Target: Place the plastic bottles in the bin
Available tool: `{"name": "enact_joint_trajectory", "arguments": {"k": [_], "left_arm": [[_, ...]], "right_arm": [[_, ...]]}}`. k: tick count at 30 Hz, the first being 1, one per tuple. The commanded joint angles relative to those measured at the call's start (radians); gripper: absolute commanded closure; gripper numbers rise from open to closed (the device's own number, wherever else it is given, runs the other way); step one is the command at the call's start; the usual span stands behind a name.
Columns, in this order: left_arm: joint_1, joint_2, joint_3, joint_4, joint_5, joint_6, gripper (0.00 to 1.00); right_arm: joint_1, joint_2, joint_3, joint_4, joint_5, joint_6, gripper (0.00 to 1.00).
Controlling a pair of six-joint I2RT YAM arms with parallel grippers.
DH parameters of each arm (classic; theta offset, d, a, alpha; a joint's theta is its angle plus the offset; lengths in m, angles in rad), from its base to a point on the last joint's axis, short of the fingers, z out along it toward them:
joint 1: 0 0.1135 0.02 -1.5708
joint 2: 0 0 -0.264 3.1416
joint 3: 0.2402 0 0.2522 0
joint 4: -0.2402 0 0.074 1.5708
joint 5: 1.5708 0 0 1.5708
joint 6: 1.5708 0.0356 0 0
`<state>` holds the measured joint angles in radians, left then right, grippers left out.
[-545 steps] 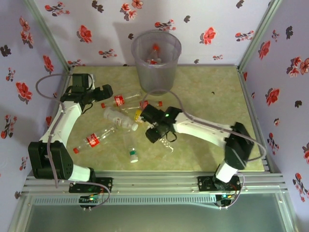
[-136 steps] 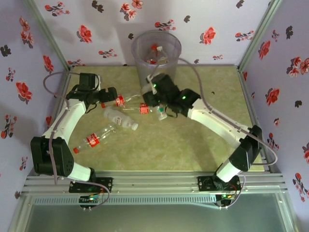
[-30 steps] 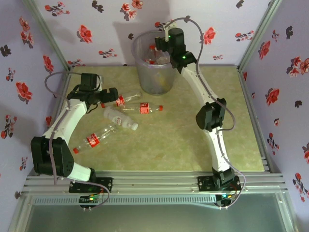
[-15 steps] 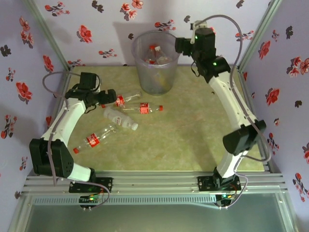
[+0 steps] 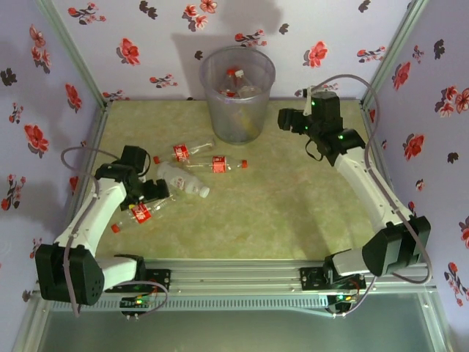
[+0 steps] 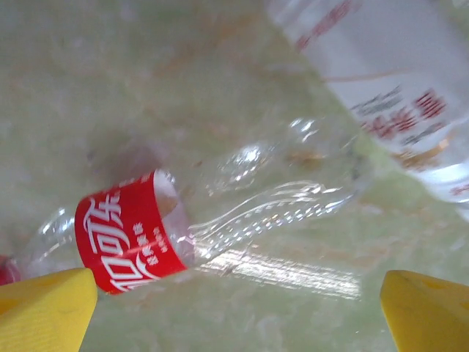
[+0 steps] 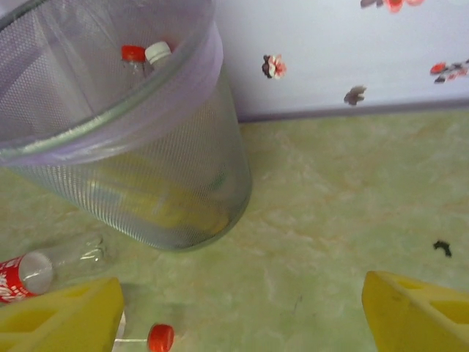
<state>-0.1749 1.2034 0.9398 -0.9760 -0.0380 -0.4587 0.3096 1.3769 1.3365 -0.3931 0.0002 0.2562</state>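
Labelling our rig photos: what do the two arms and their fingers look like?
The left arm and right arm have white links, black joints and black wrists. A grey cable loops off each; green lights glow on the right. Fingers are yellow.

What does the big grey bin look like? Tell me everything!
The bin is a tall round bucket, grey and see-through like fine mesh, with a pale lilac band folded over its rim. It narrows toward the bottom. It stands upright on the table at the far edge, near the flowered wall. Inside are bottles with a red cap and a white cap, plus something yellow low down.
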Motion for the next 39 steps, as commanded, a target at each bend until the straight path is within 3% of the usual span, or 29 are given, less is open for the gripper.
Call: {"name": "enact_joint_trajectory", "arguments": {"k": [1,9,24,39], "left_arm": [[-0.006,0.027,-0.01,0.032,-0.031,-0.008,0.0],[-0.016,0.093,-0.001,0.098,-0.039,0.144,0.0],[-0.074,0.283,0.003,0.075,-0.002,0.085,0.0],[-0.122,0.353,0.007,0.076,-0.008,0.063,0.0]], "right_arm": [[-0.019,-0.074,-0.083,0.097,-0.104,0.098,0.15],[-0.061,-0.154,-0.231,0.111,-0.145,0.152,0.15],[-0.106,-0.154,-0.256,0.126,-0.156,0.161,0.15],[-0.121,-0.15,-0.264,0.145,-0.163,0.17,0.15]]}}
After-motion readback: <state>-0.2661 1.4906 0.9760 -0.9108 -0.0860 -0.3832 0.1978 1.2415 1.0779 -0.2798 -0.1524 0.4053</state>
